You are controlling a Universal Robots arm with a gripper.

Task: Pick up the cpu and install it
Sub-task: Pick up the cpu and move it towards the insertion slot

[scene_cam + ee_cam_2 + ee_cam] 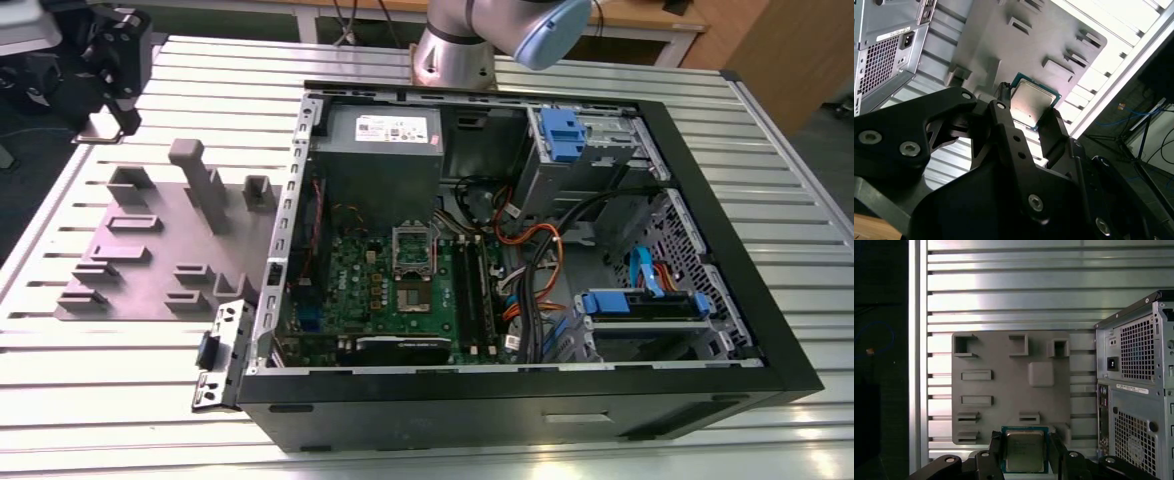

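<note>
Hand (pixel 1029 106) is clamped on the cpu (pixel 1024 450), so you've got it. In both wrist views the two black fingers (pixel 995 452) pinch it on opposite edges, with the silvery metal top facing the cameras and the thin greenish rim showing round it. The chip sits square between the fingers, not skewed.

You're holding it over the grey fixture plate (pixel 1004 390), near one edge of the plate, and it looks lifted clear of the surface rather than resting in any of the raised pockets. The back of the pc case (pixel 1134 385), with its vent grilles and power inlet, is just beside the plate in the first wrist view.

From the exterior view, the plate lies flat on the slatted metal worktop (pixel 801 150), on the exterior view's left of the open case. The case takes up the middle of the worktop, lying on its side with the panel off. The green motherboard (pixel 380 290) is flat in the bottom of it, and the silver socket frame (pixel 412 245) is around the middle of the board. The big grey box with the white label (pixel 380 150) is beyond the board, toward the worktop's far edge where the arm's base (pixel 454 55) stands.
</note>
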